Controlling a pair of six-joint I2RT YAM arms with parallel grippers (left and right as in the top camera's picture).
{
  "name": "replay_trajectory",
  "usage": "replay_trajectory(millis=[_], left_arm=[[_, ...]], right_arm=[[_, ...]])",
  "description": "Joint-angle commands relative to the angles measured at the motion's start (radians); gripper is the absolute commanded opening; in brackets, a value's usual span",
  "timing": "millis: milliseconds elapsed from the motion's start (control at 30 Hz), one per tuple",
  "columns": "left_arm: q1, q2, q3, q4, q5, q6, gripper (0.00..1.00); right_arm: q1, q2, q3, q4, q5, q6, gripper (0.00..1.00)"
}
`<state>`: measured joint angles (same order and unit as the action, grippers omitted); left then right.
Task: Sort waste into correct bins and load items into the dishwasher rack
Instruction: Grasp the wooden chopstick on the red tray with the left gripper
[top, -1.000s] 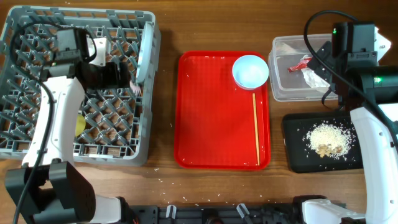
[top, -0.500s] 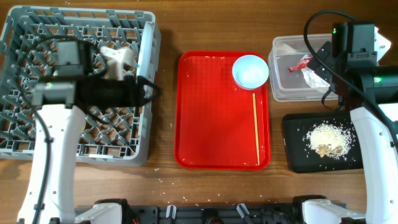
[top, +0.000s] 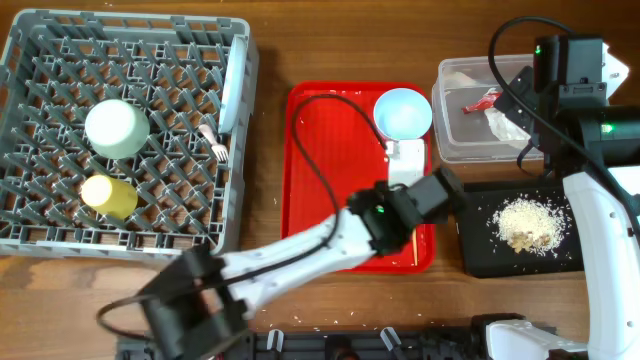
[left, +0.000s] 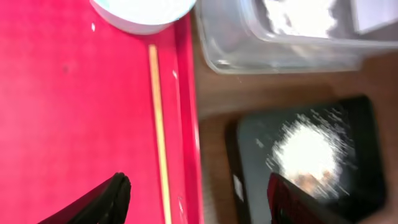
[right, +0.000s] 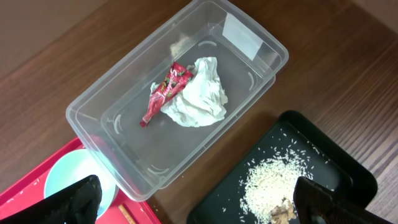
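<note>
My left gripper (left: 199, 196) is open and empty, well above the right edge of the red tray (top: 340, 170). It straddles the wooden chopstick (left: 158, 124) and the tray's rim. In the overhead view the left gripper (top: 440, 192) hides most of the chopstick. The light blue bowl (top: 402, 113) sits at the tray's far right corner. The grey rack (top: 60, 230) holds a pale green bowl (top: 117, 128), a yellow cup (top: 108, 196), a white plate (top: 231, 88) on edge and a fork (top: 213, 143). My right gripper (right: 199, 205) is open and empty above the clear tub (right: 112, 93).
The clear tub (top: 450, 140) holds the red wrapper (right: 165, 92) and the white napkin (right: 199, 99). The black tray (top: 480, 250) in front of it holds rice scraps (top: 528, 225). A few rice grains lie on the wooden table near the front edge.
My left arm has swung from the rack across to the red tray's right edge. The pale green bowl and yellow cup now show in the rack. The right arm has not moved.
</note>
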<state>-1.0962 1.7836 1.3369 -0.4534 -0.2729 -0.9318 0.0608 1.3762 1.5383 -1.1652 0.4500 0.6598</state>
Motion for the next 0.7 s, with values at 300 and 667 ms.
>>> replay_trajectory(millis=[300,667], left_arm=[[-0.054,0.358,0.005,0.237,-0.383,0.169,0.57],[-0.054,0.441,0.005,0.210,-0.348,0.169,0.34]], right_arm=[[-0.003,0.002,0.011,0.002,0.020,-0.003,1.00],[-0.003,0.002,0.011,0.002,0.020,-0.003,1.00]])
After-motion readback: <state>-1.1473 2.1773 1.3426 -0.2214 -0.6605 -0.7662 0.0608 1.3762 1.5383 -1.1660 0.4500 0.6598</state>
